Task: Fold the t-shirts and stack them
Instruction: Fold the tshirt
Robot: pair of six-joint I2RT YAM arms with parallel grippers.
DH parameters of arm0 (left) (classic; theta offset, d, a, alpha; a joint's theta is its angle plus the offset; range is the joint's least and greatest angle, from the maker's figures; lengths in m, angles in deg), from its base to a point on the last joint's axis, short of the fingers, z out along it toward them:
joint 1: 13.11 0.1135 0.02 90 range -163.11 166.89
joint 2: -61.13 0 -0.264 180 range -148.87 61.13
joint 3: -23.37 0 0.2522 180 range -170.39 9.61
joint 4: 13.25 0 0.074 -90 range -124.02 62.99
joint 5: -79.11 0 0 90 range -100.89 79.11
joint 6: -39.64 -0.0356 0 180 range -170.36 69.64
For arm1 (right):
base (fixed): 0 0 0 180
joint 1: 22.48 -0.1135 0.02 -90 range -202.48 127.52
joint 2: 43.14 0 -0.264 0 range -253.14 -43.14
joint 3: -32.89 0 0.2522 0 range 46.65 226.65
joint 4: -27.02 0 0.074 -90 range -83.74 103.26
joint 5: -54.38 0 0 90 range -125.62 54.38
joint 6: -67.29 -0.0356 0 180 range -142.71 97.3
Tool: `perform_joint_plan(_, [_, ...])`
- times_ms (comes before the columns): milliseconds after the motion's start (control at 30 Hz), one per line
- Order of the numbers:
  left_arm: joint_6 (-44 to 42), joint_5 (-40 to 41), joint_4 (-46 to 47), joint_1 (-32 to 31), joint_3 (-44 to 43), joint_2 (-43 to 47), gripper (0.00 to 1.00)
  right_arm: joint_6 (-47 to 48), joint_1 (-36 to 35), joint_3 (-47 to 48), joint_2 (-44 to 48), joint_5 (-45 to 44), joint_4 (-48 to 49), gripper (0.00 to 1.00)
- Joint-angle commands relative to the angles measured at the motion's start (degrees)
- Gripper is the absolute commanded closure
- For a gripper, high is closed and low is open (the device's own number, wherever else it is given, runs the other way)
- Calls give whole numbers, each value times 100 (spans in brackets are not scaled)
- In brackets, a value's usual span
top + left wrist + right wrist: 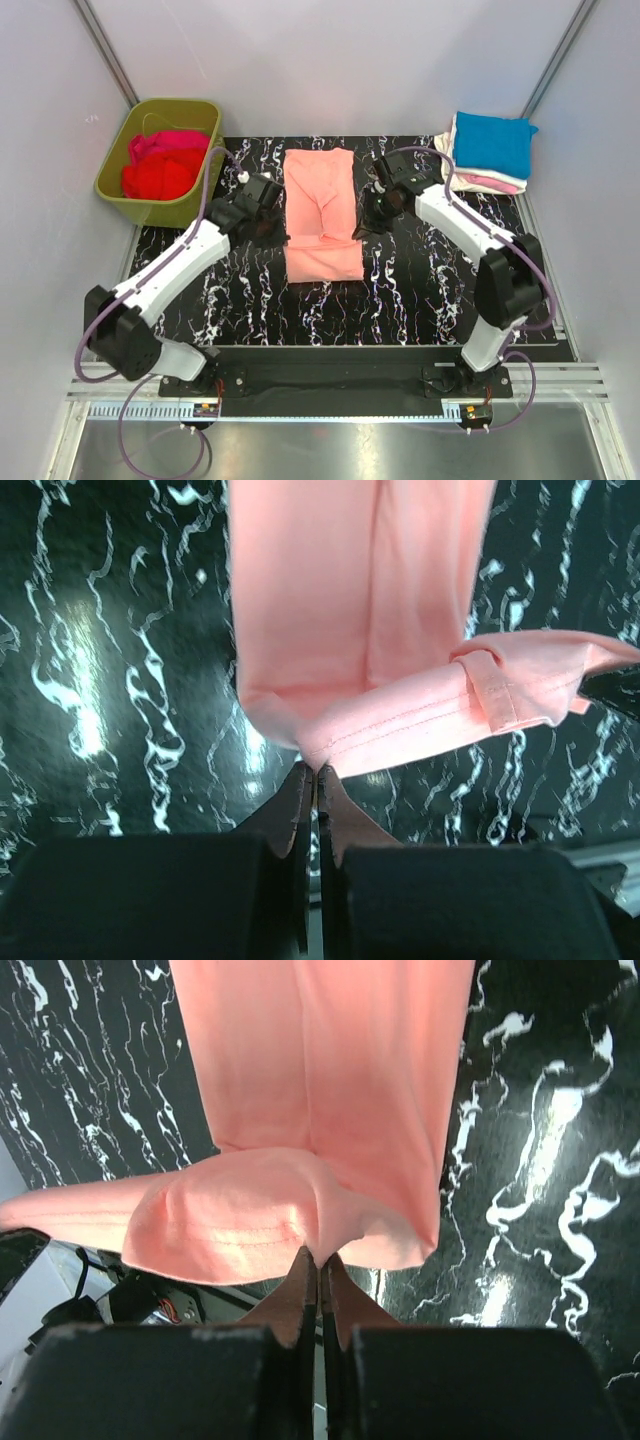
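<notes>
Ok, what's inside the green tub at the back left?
The green tub holds a crumpled red t-shirt with a magenta t-shirt bunched at its far side. Anything beneath them, and the tub's floor, is covered.

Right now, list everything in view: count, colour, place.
salmon-pink t-shirt: one, mid-mat, partly folded
red t-shirt: one, in tub
magenta t-shirt: one, in tub
blue t-shirt: one, folded, atop far-right stack
cream and pink layers: count unclear, under the blue
tub: one, olive-green, far left
mat: one, black, white-veined
left gripper: shut on shirt's left edge
right gripper: shut on its right edge
</notes>
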Motion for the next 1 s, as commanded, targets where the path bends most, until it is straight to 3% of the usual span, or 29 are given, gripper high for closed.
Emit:
perform_joint_plan(0, [-496, -202, 257, 296, -514, -316, 99, 392, 140, 573, -397, 150, -92, 100])
perform_joint_plan(467, [-1138, -519, 301, 982, -1788, -1837, 100, 832, 483, 2611, -2137, 326, -593, 100])
perform_joint_plan(967, [-1437, -923, 381, 1352, -2589, -3331, 100, 762, 632, 3404, -3236, 695, -655, 100])
